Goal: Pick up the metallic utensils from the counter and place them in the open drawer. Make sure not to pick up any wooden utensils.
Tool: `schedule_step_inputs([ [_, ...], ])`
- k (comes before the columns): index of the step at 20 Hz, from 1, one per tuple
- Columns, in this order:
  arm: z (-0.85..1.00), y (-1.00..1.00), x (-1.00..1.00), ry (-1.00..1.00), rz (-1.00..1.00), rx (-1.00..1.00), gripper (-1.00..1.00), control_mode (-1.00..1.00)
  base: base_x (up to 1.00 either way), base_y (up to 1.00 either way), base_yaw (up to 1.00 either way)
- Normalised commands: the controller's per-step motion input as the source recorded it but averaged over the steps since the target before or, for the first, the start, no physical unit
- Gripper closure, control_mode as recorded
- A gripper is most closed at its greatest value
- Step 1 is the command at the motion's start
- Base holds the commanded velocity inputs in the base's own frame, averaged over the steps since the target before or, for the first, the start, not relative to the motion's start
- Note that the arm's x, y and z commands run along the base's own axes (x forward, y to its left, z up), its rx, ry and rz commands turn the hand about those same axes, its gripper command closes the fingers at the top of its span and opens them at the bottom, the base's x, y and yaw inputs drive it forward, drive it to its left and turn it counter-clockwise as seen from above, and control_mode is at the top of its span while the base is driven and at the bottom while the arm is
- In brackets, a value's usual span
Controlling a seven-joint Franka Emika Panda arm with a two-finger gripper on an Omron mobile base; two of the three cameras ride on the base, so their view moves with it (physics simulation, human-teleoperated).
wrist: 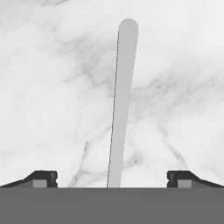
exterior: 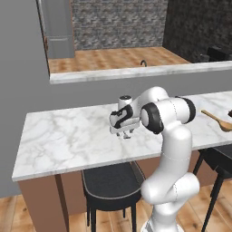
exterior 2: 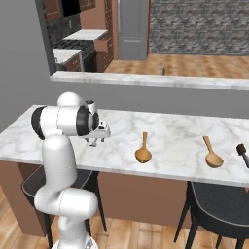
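Hovering gripper (wrist: 112,181) (jaws wide) over fork (wrist: 121,100), on marble counter (wrist: 52,87)

No readable text, labels, brands, numbers or signs showing anywhere. White grey-veined marble counter slab (exterior: 68,131) carrying no print. White robot arm casing bearing no lettering. Light tan wooden spoons (exterior 2: 143,153) showing no markings. Thin silver-grey metal utensil handle (wrist: 121,100) showing no stamp or engraving.
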Motion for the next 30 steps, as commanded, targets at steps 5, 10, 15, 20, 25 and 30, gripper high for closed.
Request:
schedule_step_inputs([
  [5,-0.22,-0.01,0.15,-0.03,0.0,0.0,-1.0,-1.0,0.0,0.0,0.0],
  [10,-0.24,-0.03,0.12,-0.02,0.0,0.0,-1.0,-1.0,0.0,0.0,0.0],
  [15,-0.25,0.0,0.0,0.0,0.0,0.0,1.0,-1.0,0.0,0.0,0.0],
  [20,-0.31,0.0,0.0,0.0,0.0,0.02,1.0,-1.0,0.0,0.0,0.0],
  [25,-0.21,0.0,0.0,0.0,0.0,0.0,1.0,-1.0,0.0,0.0,0.0],
  [30,-0.06,0.0,0.0,0.0,0.0,0.0,1.0,-1.0,0.0,0.0,0.0],
])
